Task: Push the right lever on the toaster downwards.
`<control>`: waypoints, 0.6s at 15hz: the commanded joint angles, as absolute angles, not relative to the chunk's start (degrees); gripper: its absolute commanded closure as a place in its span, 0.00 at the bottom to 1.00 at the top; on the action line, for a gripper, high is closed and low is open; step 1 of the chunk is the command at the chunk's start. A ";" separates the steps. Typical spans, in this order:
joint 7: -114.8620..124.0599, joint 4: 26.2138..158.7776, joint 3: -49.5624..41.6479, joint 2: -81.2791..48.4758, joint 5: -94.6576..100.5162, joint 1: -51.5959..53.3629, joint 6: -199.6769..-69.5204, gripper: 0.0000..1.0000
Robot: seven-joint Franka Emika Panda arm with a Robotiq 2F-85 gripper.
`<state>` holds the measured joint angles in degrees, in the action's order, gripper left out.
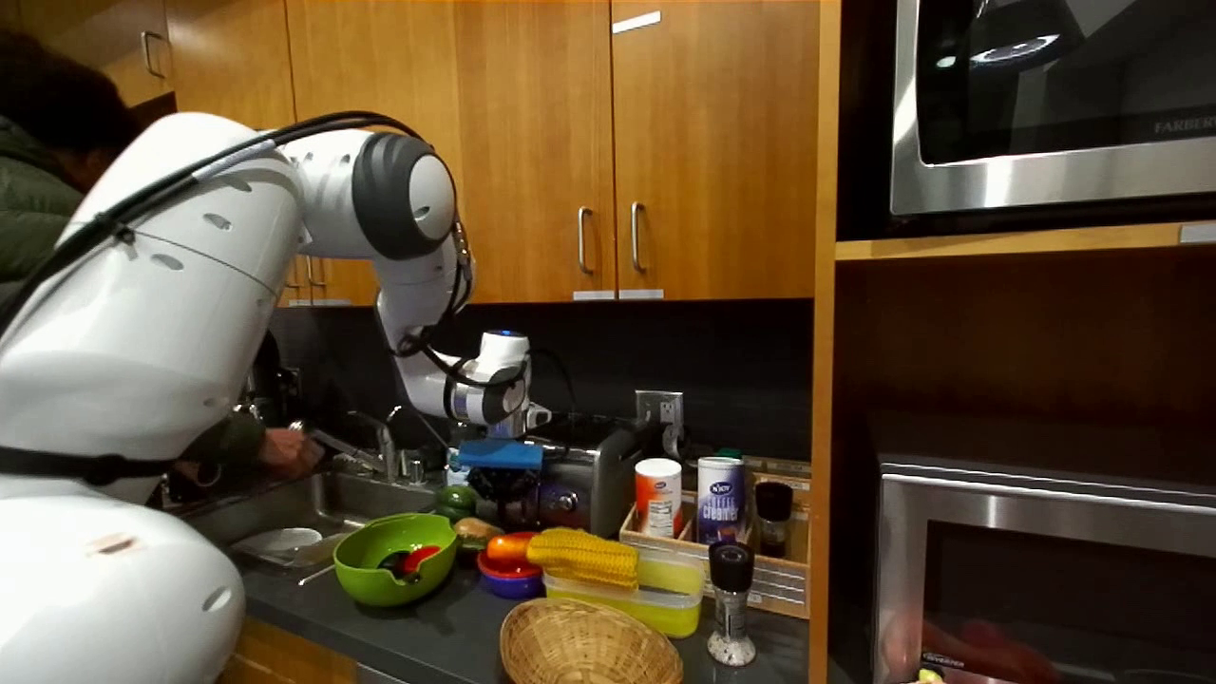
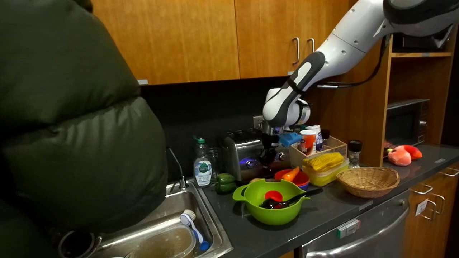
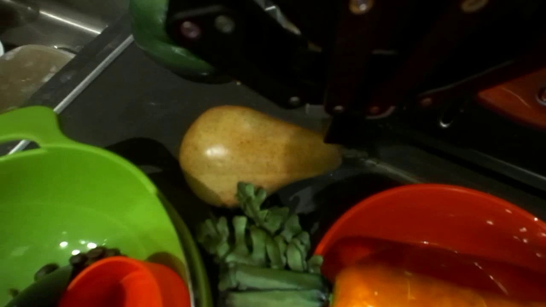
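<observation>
Gripper [image 3: 341, 132]: pointing down, fingers drawn together; the wrist view shows its linkage very dark, and whether the tips press on anything cannot be told.
Blue block [image 1: 501, 454]: at the gripper's upper part, just above the fingers, seen in both exterior views.
Toaster [image 2: 251, 152]: dark grey and shiny, directly behind the gripper in both exterior views; contact with its front cannot be told.
Toaster levers: too dark and too covered by the gripper to make out.
Dials: in an exterior view 2 show on the toaster, 1 each side of the gripper, the left dial [image 2: 248, 163] glowing purple; in an exterior view 1 dial [image 1: 562, 501] shows plainly, just right of the gripper.
Pear [image 3: 251, 149]: below the gripper, whole in the wrist view, where the fingertips overlap its narrow end; mostly hidden by the green bowl [image 2: 274, 215] in an exterior view.
Leafy green stalk [image 3: 264, 256]: past the pear from the fingertips, clear in the wrist view alone.
Red bowl [image 3: 426, 209]: below and right of the gripper in the wrist view; a purple bowl [image 1: 513, 586] shows under it in both exterior views.
Soap bottle [image 2: 203, 168]: well left of the gripper, plain in an exterior view.
Brush [image 2: 195, 229]: in the sink, far below and left of the gripper, same view.
Hand [image 1: 288, 451]: at the sink, well left of the gripper in an exterior view.
Jacket [image 2: 82, 161]: dark green, far left of the gripper, filling that side of an exterior view.
</observation>
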<state>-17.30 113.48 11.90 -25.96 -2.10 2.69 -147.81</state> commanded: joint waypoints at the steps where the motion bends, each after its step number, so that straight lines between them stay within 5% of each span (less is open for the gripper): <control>1: -17.30 118.46 11.57 -19.22 0.86 4.65 -148.36 1.00; 9: -17.40 123.90 10.46 -9.63 7.90 6.40 -149.72 1.00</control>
<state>-17.29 120.28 11.63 -14.05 5.89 5.89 -148.27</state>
